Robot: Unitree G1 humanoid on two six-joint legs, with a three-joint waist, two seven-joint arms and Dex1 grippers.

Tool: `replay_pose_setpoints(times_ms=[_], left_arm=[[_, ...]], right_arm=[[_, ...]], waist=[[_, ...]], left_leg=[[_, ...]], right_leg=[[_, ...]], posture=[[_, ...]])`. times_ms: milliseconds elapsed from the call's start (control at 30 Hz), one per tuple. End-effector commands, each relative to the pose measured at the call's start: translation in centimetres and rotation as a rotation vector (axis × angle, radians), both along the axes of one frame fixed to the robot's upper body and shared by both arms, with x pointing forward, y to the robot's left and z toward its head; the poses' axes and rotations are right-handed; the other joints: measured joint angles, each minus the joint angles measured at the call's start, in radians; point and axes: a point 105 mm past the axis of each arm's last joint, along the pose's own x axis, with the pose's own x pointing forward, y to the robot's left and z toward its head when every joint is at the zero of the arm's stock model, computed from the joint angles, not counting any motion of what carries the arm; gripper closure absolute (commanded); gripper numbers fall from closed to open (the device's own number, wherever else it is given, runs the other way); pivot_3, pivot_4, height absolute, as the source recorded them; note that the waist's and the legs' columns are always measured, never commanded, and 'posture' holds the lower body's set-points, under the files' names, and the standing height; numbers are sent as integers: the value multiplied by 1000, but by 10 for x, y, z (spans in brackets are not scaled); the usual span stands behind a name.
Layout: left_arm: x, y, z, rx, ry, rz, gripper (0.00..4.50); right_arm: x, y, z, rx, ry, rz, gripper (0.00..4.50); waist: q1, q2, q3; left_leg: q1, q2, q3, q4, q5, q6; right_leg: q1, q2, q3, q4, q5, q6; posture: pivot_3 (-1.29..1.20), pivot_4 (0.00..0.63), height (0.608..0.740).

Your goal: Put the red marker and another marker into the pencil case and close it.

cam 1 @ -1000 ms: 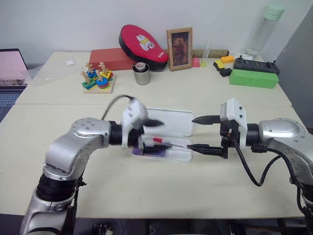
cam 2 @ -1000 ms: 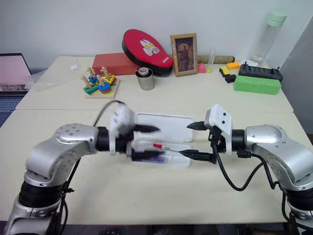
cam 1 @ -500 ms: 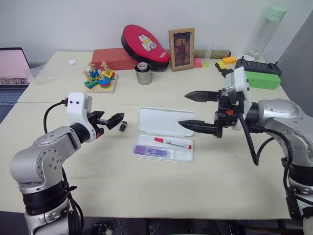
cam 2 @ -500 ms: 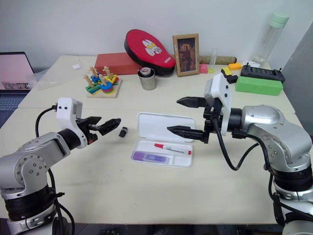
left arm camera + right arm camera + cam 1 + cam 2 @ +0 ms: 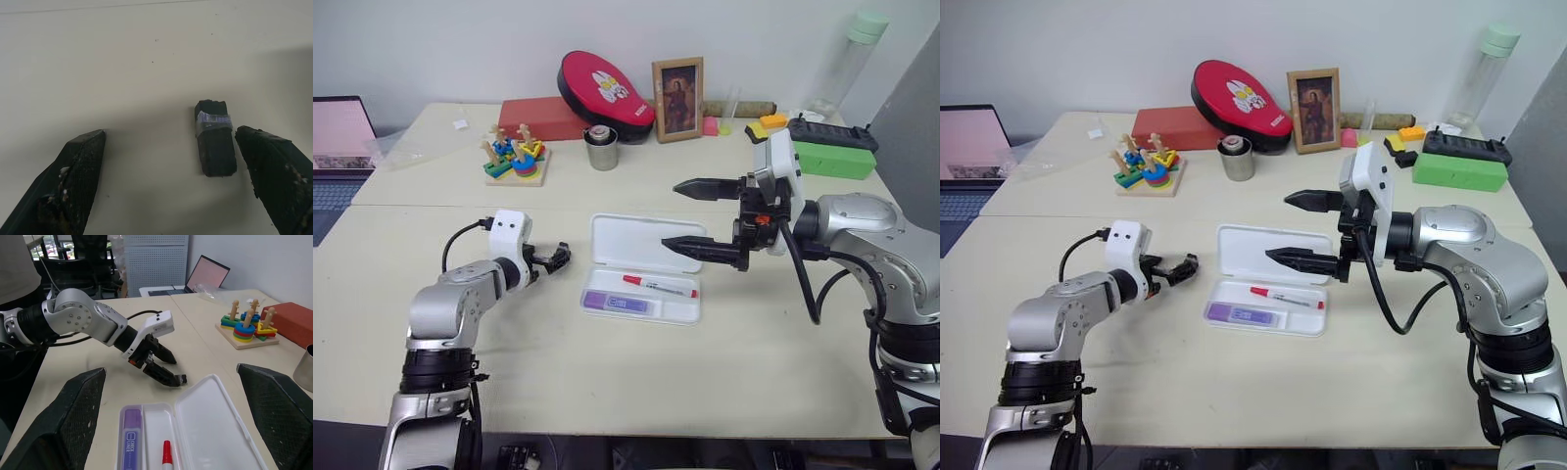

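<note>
While both markers already lay inside it, the pencil case [image 5: 643, 269] rested open at the centre of the frame on the pale worktop [image 5: 607, 372], its lid flat towards the back. One red marker [image 5: 658, 285] sat in the longer compartment, and one purple highlighter [image 5: 617, 303], the other marker, lay just in front of it. By my reading, the next move called for the left gripper to close on the tiny black object by its fingers and lift it towards the back of the table.

Right of centre, the right gripper [image 5: 690, 215] hovered above the lid, jaws spread wide, grasping nothing. Left of centre, the left gripper [image 5: 555, 259] sat low by the worktop, likewise released, with one tiny black object [image 5: 214, 138] lying between its fingers, apparently not pinched.

Two grippers, two markers, one case.
</note>
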Motion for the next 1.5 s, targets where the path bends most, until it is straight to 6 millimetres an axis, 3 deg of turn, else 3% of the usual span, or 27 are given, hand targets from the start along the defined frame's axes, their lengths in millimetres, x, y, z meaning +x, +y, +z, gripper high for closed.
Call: replay_pose_setpoints(times_ms=[33,733,933,1033,1133,1167,1233,1367,1500], left_arm=[[1,-9,-13,0,51,-42,15],[-5,-23,-17,-19,54,-81,3889],[-1,-20,-12,-15,28,-67,4048],[12,-23,26,-99,-127,-49,4048],[14,-43,116,-267,-446,-189,4048],[11,-49,137,-304,-509,-242,4048],[5,-60,157,-337,-560,-336,4048],[-22,-112,185,-318,-595,-701,4048],[-40,-156,158,-190,-463,-997,4048]], right_arm=[[-5,-2,11,11,-61,-3,0],[-4,-4,11,3,-60,-9,0],[-3,-5,11,9,-57,-11,0],[-3,-9,12,14,-51,-14,0],[-6,-20,20,27,-31,-14,0],[-7,-22,22,31,-30,-14,0],[-8,-25,24,36,-31,-16,0],[-6,-39,30,47,-50,-65,0],[-8,-56,30,12,-66,-126,0]], waist=[[2,1,0],[4,1,0],[4,1,0],[6,1,0],[13,-5,2],[14,-6,2],[10,-6,2],[-3,-5,2],[-3,-5,2]], left_leg=[[1,0,0,0,0,0],[5,0,0,-1,0,0],[5,0,0,-1,0,0],[5,0,0,-1,0,0],[3,0,0,-1,0,0],[0,0,-1,0,0,0],[-7,0,-1,2,2,-3],[-6,0,1,-2,2,-3],[-7,0,2,-1,2,-3]], right_leg=[[1,0,0,0,0,0],[6,0,0,-1,0,0],[6,0,0,-1,0,0],[6,0,0,-1,0,0],[4,0,-1,-1,0,0],[1,0,-2,-1,0,0],[-4,0,-2,-2,1,1],[-3,0,-1,-5,0,1],[-4,0,-1,-4,0,1]], posture=[[0,150,740],[0,150,740],[0,150,740],[0,150,740],[0,150,740],[0,150,740],[0,150,740],[0,150,740],[0,150,740]])
